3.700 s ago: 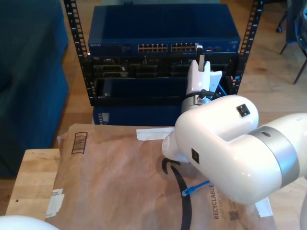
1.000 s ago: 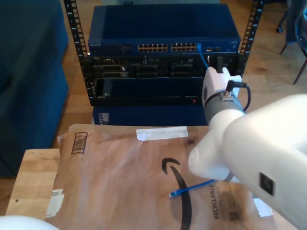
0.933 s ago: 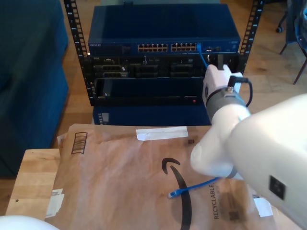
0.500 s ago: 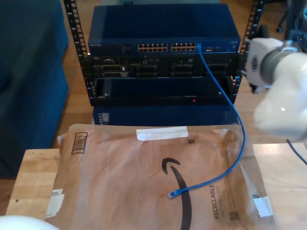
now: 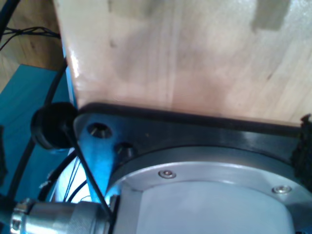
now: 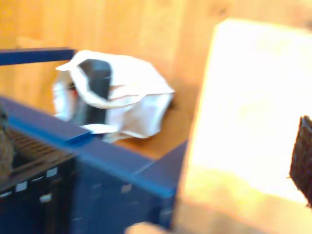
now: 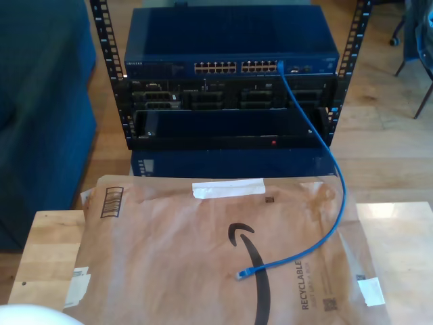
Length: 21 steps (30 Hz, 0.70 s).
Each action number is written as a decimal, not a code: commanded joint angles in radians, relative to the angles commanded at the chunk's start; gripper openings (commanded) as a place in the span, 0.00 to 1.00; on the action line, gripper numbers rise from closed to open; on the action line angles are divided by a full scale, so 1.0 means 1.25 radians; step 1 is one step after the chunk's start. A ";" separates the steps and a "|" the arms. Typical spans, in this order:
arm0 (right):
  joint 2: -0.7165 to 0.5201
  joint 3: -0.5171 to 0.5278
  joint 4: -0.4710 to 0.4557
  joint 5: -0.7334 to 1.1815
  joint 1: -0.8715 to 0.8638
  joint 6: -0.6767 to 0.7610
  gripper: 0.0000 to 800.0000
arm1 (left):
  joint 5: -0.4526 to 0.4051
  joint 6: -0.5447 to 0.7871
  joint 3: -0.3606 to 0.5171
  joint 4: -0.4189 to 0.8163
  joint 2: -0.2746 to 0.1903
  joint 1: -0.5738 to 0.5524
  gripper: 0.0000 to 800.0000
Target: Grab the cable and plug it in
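The bright blue cable (image 7: pixel 336 169) has one plug seated in a port (image 7: pixel 279 66) at the right end of the blue switch's (image 7: pixel 230 40) port row in the exterior view. From there it hangs down the rack front and curves back onto a brown paper envelope (image 7: pixel 169 257). Its free plug (image 7: pixel 242 274) lies on the envelope near the printed arrow. Nothing holds the cable. A dark ribbed finger pad (image 6: pixel 303 161) of my second gripper sits at the picture edge in the second wrist view. A dark pad edge (image 5: pixel 305 144) sits likewise in the first wrist view.
The black rack (image 7: pixel 352 54) holds the switch and darker units below it. A wooden table (image 7: pixel 47 250) carries the envelope. A white rounded arm part (image 7: pixel 27 315) peeks in at the exterior view's lower left. A white bag (image 6: pixel 122 102) lies on the wood floor beside the rack.
The white arm at the rack's right side has swung away to the exterior view's right and out of it. The cable stays plugged into the switch and hangs free.
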 joint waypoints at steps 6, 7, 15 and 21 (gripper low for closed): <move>-0.045 -0.005 -0.065 0.243 -0.164 -0.130 0.99 | 0.000 0.000 0.000 0.000 0.000 0.000 1.00; -0.047 -0.009 -0.085 0.281 -0.188 -0.142 0.99 | 0.000 0.000 0.000 0.000 0.000 0.000 1.00; -0.045 -0.063 -0.156 0.504 -0.388 -0.319 0.99 | 0.000 0.001 0.000 0.000 0.000 0.000 1.00; -0.045 0.018 -0.196 0.507 -0.444 -0.379 0.99 | 0.000 0.000 0.000 0.000 0.000 0.000 1.00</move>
